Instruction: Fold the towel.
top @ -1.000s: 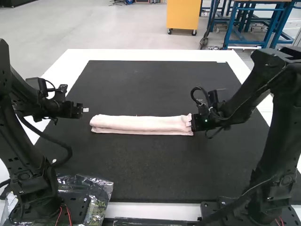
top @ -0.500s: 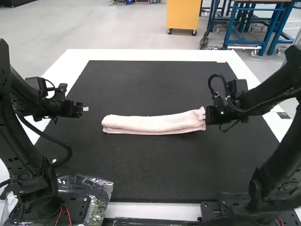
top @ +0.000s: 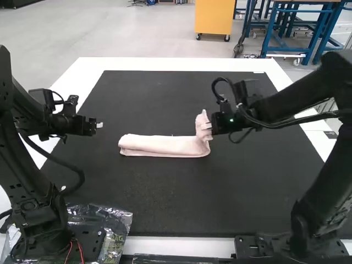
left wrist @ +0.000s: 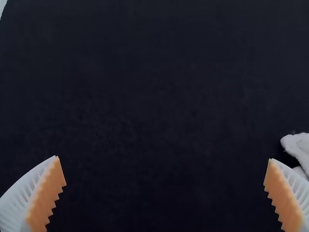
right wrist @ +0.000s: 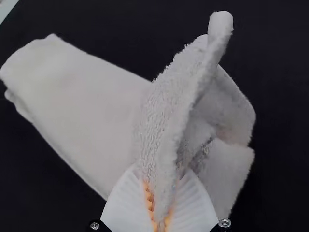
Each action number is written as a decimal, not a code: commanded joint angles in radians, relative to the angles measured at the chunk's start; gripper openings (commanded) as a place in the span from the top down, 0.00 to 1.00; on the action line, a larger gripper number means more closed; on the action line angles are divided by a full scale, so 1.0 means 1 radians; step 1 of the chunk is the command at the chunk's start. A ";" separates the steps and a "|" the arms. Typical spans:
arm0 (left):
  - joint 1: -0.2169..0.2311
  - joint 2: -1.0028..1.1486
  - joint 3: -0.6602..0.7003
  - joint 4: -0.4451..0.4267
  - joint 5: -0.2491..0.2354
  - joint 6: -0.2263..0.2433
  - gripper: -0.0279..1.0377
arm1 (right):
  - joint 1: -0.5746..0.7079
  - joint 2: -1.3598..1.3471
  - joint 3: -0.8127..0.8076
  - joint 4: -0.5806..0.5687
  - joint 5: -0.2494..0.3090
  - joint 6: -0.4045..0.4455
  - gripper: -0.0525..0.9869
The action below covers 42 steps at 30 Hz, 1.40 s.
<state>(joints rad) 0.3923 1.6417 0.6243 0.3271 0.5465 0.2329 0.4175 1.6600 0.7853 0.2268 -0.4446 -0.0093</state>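
Centre frame, we've the towel (top: 162, 145) in a slim strip; right fingers (right wrist: 126, 208) grip its raised end, left fingers (left wrist: 44, 198) gape open, crosswise fold unfinished!

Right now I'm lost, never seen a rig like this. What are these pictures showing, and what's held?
Two black jointed robot arms, left and right, stand at a white-edged table. The high view looks down from above and behind them; each wrist view comes from a camera on that arm, looking past its white ribbed jaws with orange pads.

A black mat covers most of the tabletop. On it lies a pale pink fabric towel, folded into a long narrow strip.

The right arm's jaws are closed on one end of the towel, which stands up from the strip. The left arm's jaws are wide apart, nothing between them.
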 commanded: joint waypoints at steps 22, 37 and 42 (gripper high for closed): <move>0.095 0.052 -0.057 0.110 0.072 0.043 0.06 | 0.302 0.339 0.345 0.100 0.034 0.144 0.97; 0.143 0.063 -0.098 0.112 0.086 0.094 0.06 | 0.376 0.481 0.506 0.100 0.035 0.155 0.97; 0.143 0.063 -0.103 0.110 0.090 0.100 0.06 | 0.397 0.520 0.546 0.106 0.034 0.160 0.97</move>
<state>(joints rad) 0.5262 1.7020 0.5259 0.4309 0.6071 0.3050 0.7933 2.1727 1.2903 0.3172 -0.4145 0.1394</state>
